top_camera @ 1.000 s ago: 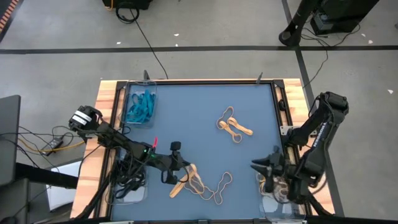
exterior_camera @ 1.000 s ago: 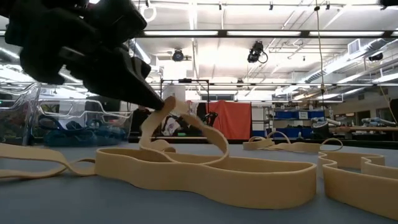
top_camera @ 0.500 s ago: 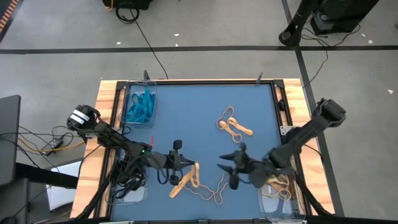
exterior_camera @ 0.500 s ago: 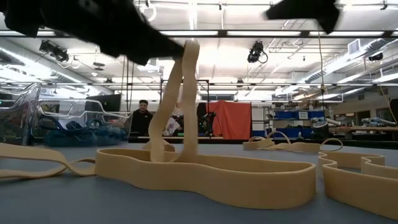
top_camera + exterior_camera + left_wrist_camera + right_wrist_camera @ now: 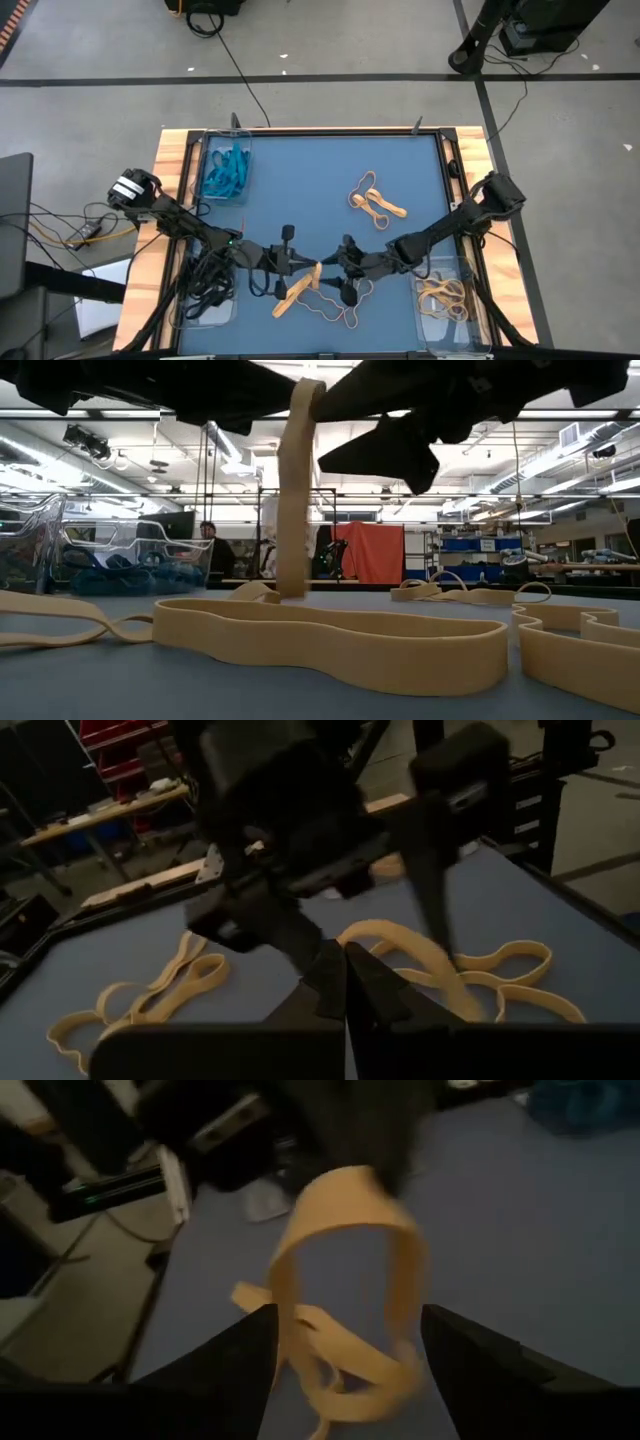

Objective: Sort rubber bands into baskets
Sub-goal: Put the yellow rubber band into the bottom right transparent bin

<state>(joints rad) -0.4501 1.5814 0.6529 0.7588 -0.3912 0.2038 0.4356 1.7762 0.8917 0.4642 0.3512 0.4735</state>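
My left gripper is shut on a tan rubber band, which stands up as a tall narrow loop from a heap of tan bands near the table's front. My right gripper is open and faces the left one. In the right wrist view its fingers stand on either side of the raised loop, apart from it. More tan bands lie farther back. Teal bands fill the far left basket, and tan ones the near right basket. My left gripper pinches the top end of the tan band's loop between its two shut fingers. It comes at the band about level from the table's left. The band hangs drawn up below the fingers, and its lower end rests on the heap on the table.
A near left basket holds a dark tangle. The wooden frame borders the blue mat. Bare mat lies at the far middle. In the low view, wide tan bands lie close in front, and a person shows in the room behind.
My right gripper has swung from over the near right basket toward the table's left and down, up to the raised band. My left gripper has risen a little and tipped upward. This drew the band from a low slack loop into a tall upright one, with its lower end staying on the heap.
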